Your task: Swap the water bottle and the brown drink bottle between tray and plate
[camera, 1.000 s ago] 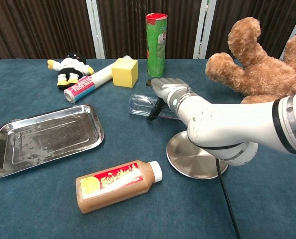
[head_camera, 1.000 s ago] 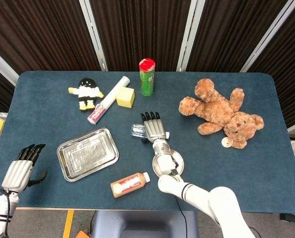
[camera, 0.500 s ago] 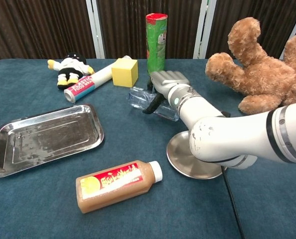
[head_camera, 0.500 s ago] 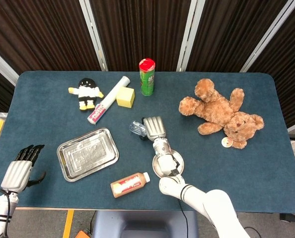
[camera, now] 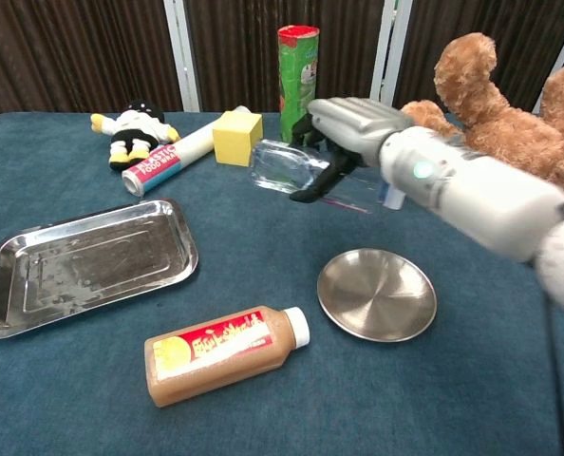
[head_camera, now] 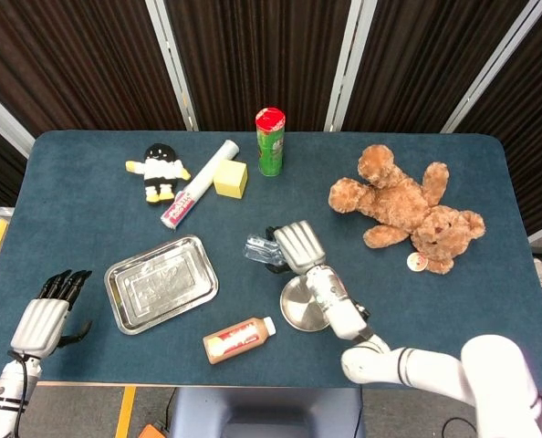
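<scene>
Dark pleated curtains with pale vertical rails hang behind a blue cloth-covered table [head_camera: 88,182]. We see our right hand [camera: 353,123] raised above the table, its fingers curled over a clear water bottle [camera: 287,167] and its thumb underneath, so the bottle is clamped on its side in the air, well clear of the cloth. Below and toward us sits a round metal plate [camera: 377,293] with nothing on it. To its left, the brown drink bottle [camera: 220,352] lies on its side on the cloth, white cap pointing toward the plate, just in front of a rectangular metal tray [camera: 83,263], which also holds nothing.

Our left hand [head_camera: 43,319] hovers over the near left corner of the table, fingers straight, slightly apart, holding nothing.

Along the far side we find a black-and-white plush toy [head_camera: 159,170], a white roll with a red label [head_camera: 198,183], a yellow block [head_camera: 231,179], an upright green can with a red lid [head_camera: 270,140], and a brown teddy bear [head_camera: 403,206] on its back.
</scene>
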